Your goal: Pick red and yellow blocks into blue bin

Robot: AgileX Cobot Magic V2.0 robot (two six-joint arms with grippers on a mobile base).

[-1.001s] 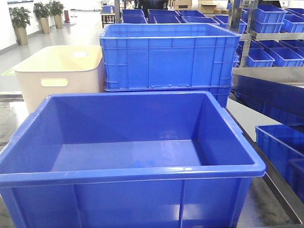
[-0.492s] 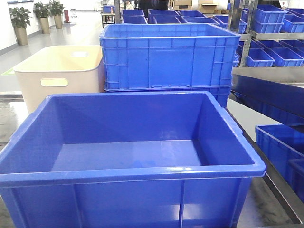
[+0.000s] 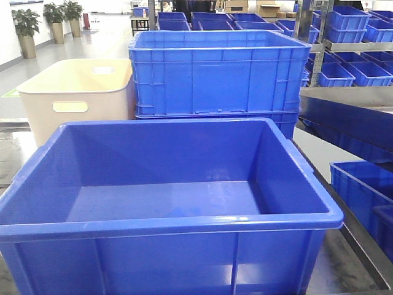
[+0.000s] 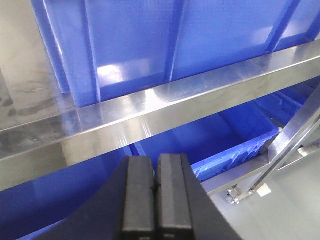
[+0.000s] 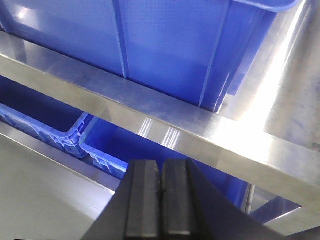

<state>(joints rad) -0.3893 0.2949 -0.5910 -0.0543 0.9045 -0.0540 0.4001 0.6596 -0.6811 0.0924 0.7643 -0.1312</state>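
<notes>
Front view: blue bin fills the foreground, interior bare, rolled rim unobstructed all round. Taller ribbed blue crate at 12 o'clock, just behind; beige tub at 10 o'clock. Blocks not visible in any view. Left gripper: pads pressed together, nothing between, below steel rail w/ bin wall above. Right gripper: same, closed empty. No legible labels.
</notes>
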